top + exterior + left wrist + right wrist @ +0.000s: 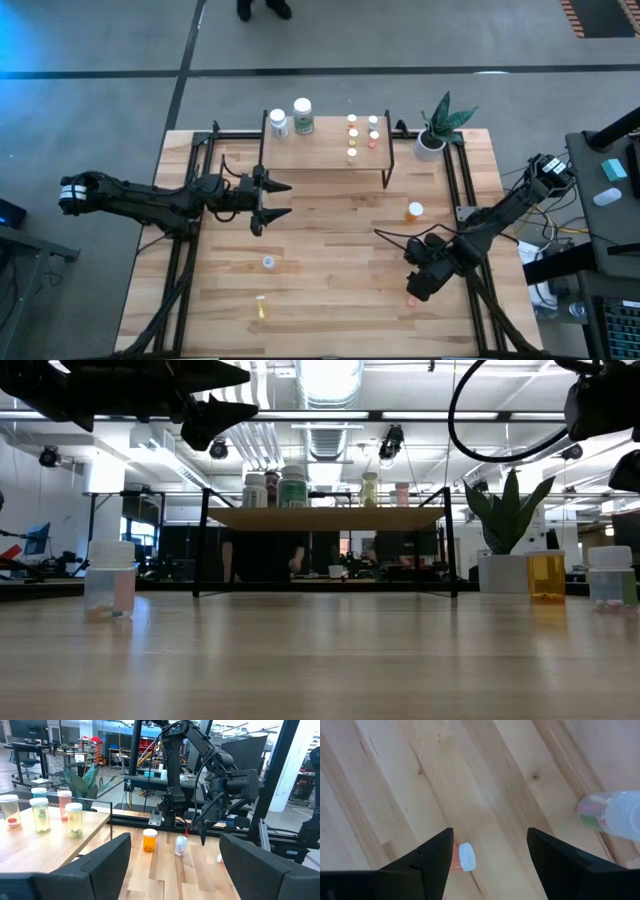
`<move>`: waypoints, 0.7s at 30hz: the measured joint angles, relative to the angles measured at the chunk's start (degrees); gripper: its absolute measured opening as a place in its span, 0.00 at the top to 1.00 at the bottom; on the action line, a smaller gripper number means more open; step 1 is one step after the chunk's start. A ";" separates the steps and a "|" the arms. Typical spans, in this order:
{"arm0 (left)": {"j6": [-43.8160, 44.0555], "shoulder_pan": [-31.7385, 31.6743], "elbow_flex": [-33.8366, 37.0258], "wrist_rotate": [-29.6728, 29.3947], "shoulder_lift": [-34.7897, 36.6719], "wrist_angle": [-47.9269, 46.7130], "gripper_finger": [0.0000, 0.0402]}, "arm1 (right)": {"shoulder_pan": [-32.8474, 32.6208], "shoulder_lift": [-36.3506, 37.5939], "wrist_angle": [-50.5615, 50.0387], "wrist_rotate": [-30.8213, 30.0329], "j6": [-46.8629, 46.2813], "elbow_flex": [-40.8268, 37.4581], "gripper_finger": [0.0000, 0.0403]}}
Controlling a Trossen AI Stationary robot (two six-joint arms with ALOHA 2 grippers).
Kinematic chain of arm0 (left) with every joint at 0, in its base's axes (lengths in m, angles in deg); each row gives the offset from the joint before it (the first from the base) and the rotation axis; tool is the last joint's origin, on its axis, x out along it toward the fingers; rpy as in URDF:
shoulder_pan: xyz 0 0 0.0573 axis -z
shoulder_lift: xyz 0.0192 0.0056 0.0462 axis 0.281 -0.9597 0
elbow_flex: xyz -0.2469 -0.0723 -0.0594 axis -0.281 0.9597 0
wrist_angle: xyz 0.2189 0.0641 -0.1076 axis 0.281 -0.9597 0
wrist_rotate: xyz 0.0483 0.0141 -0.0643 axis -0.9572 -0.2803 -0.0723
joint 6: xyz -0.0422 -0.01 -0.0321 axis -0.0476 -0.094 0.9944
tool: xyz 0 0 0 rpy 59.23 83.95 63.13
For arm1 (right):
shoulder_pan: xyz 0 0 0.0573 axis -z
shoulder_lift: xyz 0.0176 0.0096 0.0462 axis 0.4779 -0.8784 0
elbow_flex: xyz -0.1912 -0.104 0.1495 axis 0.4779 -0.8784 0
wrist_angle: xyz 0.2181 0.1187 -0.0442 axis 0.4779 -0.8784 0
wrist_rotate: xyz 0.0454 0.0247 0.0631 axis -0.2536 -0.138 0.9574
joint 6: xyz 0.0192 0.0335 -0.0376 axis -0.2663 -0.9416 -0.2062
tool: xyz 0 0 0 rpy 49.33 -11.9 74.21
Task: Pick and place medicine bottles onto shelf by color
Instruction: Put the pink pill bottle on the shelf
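Lighting: even, bright overhead illumination from ceiling fixtures (pixel 330 380), which blow out to white glare in the low view and leave the arms above as dark silhouettes; a blue glow tints the floor at the far left corner of the high view. Shadows: soft and short on the counter (pixel 330 250), a faint one under the shelf (pixel 325 155). Focus: the near counter surface in the low view is blurred, and a clear bottle (pixel 615 815) in the right wrist view is soft and smeared.

Left gripper (pixel 283 200) gapes, raised; right gripper (pixel 412 297) points down, parted.
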 joint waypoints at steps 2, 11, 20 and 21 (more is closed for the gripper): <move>-0.01 0.00 0.00 -0.01 0.00 0.00 0.28 | 0.00 0.00 0.00 0.03 -0.42 0.00 0.40; 0.45 0.00 0.00 -0.02 0.00 0.04 0.28 | -0.01 0.00 -0.02 8.05 -8.67 0.00 0.40; 0.63 0.02 -0.02 -0.04 0.00 0.05 0.28 | -0.02 0.02 -0.09 10.64 -11.02 0.09 0.40; 0.61 0.02 -0.02 -0.04 0.00 0.07 0.28 | -0.02 0.02 -0.12 10.64 -10.87 0.09 0.40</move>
